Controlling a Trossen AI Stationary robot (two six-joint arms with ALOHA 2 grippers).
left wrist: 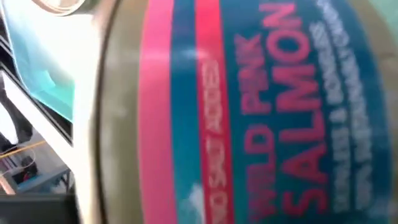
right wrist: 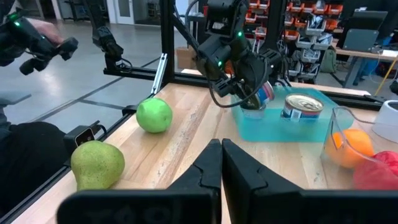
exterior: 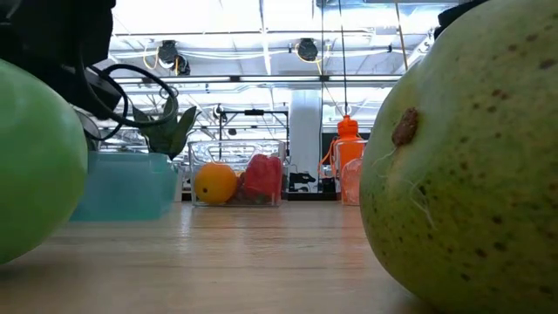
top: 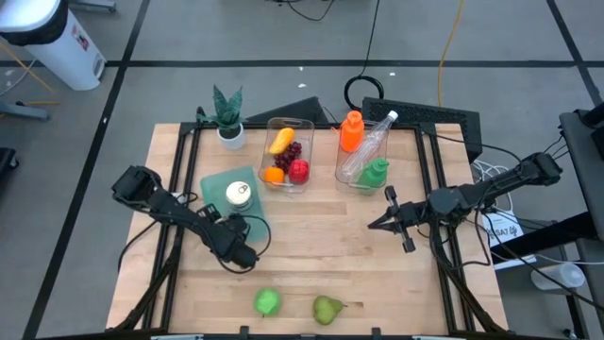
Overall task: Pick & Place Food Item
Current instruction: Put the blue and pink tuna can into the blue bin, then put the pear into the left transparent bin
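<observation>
Holding a salmon can [right wrist: 264, 93] between its jaws, the left gripper [right wrist: 255, 93] hangs over the near edge of the teal tray [right wrist: 311, 127] on the wooden counter [top: 311, 255]; in the left wrist view the can's label [left wrist: 261, 118] fills the frame, reading "wild pink salmon". A second can [right wrist: 301, 107] stands upright inside the tray, just beside the held one. The right gripper [right wrist: 221, 163] waits over the right half of the counter, its jaws closed and empty, pointing toward the left arm. A green apple [top: 268, 302] and a green pear [top: 327, 309] lie near each other at the counter's front edge, well apart from the tray. Behind the tray, a clear bin [top: 288, 156] contains a banana [top: 280, 142], dark grapes [top: 294, 150], an orange [top: 273, 175] and a red fruit [top: 299, 171]. A second clear bin [top: 362, 179] to its right holds an orange bottle [top: 351, 131], a clear bottle [top: 373, 144] lying tilted, and a green bottle [top: 374, 173]. A small potted plant [top: 228, 115] stands at the counter's back left corner. In the right wrist view a person's hand [right wrist: 37, 37] shows beyond the counter, holding a dark control handle.
</observation>
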